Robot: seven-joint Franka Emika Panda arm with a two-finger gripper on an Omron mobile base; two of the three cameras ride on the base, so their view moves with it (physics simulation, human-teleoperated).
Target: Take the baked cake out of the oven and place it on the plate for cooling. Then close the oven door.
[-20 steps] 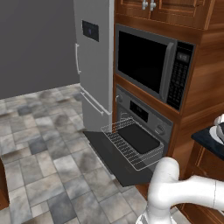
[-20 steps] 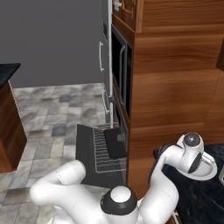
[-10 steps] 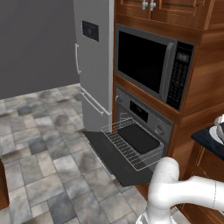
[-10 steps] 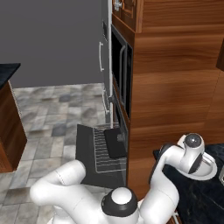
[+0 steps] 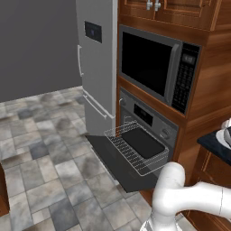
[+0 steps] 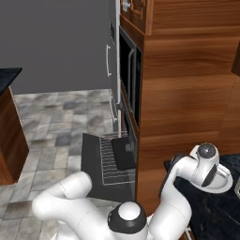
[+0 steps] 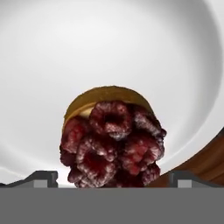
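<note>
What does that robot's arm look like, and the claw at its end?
The arm is glossy white, made of fat rounded tube segments, with dark round caps at the joints. No cables or markings show. The claw ends in two small dark grey, blocky finger tips.

microwave above | fridge left, beside | wire rack pulled out | black tray on rack

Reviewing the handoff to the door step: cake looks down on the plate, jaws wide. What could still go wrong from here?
1. The cake sits between the open jaws of the gripper; lifting off at an angle could nudge it across the plate.
2. The plate lies near the counter's front edge, so the swinging arm might knock it.
3. The oven door hangs open with the wire rack pulled out; closing may jam against it.
</note>
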